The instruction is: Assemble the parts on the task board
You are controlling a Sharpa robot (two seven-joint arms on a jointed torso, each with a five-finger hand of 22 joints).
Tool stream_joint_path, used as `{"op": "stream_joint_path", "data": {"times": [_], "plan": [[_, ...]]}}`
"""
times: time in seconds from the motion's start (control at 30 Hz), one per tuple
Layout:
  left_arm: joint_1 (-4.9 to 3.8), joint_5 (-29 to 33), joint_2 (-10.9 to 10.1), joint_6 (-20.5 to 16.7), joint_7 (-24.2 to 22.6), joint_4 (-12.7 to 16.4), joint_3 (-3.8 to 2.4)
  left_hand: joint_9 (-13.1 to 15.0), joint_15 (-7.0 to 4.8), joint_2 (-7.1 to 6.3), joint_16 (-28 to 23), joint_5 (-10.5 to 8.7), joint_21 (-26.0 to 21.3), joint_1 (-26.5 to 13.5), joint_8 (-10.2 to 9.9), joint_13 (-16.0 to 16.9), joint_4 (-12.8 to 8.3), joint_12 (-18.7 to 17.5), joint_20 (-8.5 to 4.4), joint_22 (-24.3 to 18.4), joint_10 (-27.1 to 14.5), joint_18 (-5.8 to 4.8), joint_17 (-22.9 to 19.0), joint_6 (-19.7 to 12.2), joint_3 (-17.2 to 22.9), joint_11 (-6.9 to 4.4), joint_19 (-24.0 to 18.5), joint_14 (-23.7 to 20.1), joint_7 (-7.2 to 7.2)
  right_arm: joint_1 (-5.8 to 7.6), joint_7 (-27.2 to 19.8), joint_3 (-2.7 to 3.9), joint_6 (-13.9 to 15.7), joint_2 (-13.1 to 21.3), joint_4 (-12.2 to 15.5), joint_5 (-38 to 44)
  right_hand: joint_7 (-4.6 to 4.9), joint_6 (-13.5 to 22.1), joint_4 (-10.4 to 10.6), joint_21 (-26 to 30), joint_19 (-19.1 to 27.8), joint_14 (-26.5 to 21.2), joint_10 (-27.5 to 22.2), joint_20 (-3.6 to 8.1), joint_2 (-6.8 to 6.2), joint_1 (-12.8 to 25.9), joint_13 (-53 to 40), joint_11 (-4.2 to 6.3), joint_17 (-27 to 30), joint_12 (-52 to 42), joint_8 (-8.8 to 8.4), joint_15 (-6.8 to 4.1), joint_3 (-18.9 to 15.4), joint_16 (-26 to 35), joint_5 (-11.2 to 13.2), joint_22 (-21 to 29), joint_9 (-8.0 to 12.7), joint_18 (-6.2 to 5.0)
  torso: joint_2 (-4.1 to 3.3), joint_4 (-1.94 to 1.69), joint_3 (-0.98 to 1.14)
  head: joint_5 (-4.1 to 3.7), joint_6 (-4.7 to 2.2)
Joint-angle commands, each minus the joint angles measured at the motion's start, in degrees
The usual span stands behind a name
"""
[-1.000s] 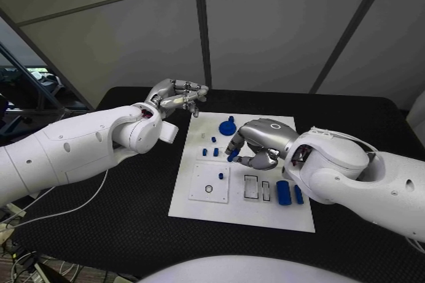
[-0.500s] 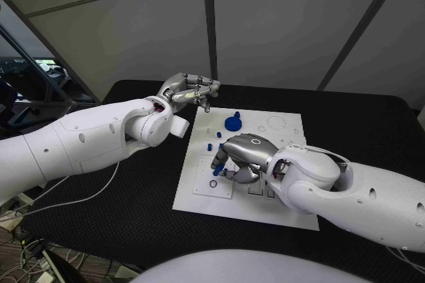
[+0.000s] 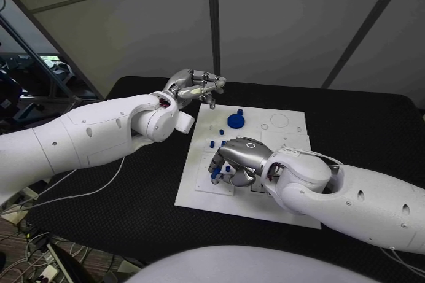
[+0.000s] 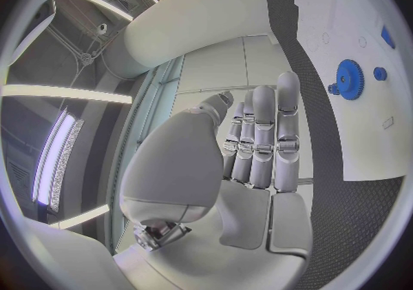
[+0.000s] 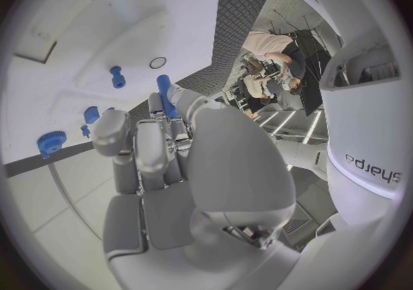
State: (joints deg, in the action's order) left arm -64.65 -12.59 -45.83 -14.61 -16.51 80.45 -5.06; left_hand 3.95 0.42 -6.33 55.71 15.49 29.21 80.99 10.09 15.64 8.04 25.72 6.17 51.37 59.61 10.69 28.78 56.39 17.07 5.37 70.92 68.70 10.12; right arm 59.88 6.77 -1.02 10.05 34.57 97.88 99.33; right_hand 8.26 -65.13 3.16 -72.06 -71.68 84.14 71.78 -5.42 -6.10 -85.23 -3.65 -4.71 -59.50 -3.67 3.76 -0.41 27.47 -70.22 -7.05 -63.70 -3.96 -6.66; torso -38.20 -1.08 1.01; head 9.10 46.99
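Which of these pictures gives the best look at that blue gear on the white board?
The left wrist view: the blue gear is unobstructed there and its toothed rim is plain. The head view shows it whole but smaller, on the board. The right wrist view shows it near the edge, distorted.

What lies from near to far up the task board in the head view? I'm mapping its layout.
Right hand holding a blue part → small blue pegs → blue gear → left hand past the task board.
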Motion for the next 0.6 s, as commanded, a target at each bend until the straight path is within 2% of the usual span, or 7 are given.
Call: {"op": "stream_joint_path", "data": {"times": [0.03, 0.23, 0.6], "plan": [[-0.09, 0.14, 0.1, 0.92, -0.13, -0.03, -0.02, 0.0, 0.39, -0.06, -0.22, 0.02, -0.27, 0.51, 0.38, 0.05, -0.14, 0.32, 0.15, -0.09, -0.45, -0.27, -0.05, -0.47, -0.35, -0.01, -0.3, 0.03, -0.07, 0.01, -0.64, -0.05, -1.13, -0.26, -0.44, 0.86, 0.24, -0.04, 0.02, -0.3, -0.38, 1.23, 0.75, -0.15, 0.23, 0.25, -0.07, 0.5, -0.04, 0.08, -0.03, -0.14, 0.25, -0.12, -0.23, -0.07, -0.07, 0.58, -0.05, -0.04, -0.09, 0.07, 0.09], [-0.09, 0.14, 0.07, 0.98, -0.09, -0.07, -0.02, 0.0, 0.39, -0.06, -0.22, 0.02, -0.27, 0.51, 0.38, 0.05, -0.14, 0.32, 0.15, -0.09, -0.45, -0.27, -0.05, -0.47, -0.35, -0.01, -0.3, 0.03, -0.07, -0.02, -0.62, -0.32, -2.08, -0.68, -1.13, 0.98, 0.24, -0.03, -0.03, -0.28, -0.34, 1.22, 0.74, -0.16, 0.23, 0.29, -0.07, 0.49, -0.02, 0.08, -0.02, -0.13, 0.3, -0.12, -0.26, -0.04, -0.07, 0.57, -0.07, -0.08, 0.0, 0.14, 0.2], [-0.09, 0.14, 0.06, 1.04, -0.03, -0.19, -0.01, 0.0, 0.39, -0.06, -0.22, 0.02, -0.27, 0.51, 0.38, 0.05, -0.14, 0.32, 0.15, -0.09, -0.45, -0.27, -0.05, -0.47, -0.35, -0.01, -0.3, 0.03, -0.07, -0.17, -0.41, -1.01, -3.51, -0.9, -1.81, 1.34, 0.25, -0.02, -0.22, -0.31, -0.32, 1.21, 0.71, -0.18, 0.28, 0.36, -0.08, 0.48, -0.07, 0.07, -0.01, -0.11, 0.51, -0.18, -0.34, -0.07, -0.07, 0.57, -0.02, -0.04, -0.06, 0.3, 0.48]]}}
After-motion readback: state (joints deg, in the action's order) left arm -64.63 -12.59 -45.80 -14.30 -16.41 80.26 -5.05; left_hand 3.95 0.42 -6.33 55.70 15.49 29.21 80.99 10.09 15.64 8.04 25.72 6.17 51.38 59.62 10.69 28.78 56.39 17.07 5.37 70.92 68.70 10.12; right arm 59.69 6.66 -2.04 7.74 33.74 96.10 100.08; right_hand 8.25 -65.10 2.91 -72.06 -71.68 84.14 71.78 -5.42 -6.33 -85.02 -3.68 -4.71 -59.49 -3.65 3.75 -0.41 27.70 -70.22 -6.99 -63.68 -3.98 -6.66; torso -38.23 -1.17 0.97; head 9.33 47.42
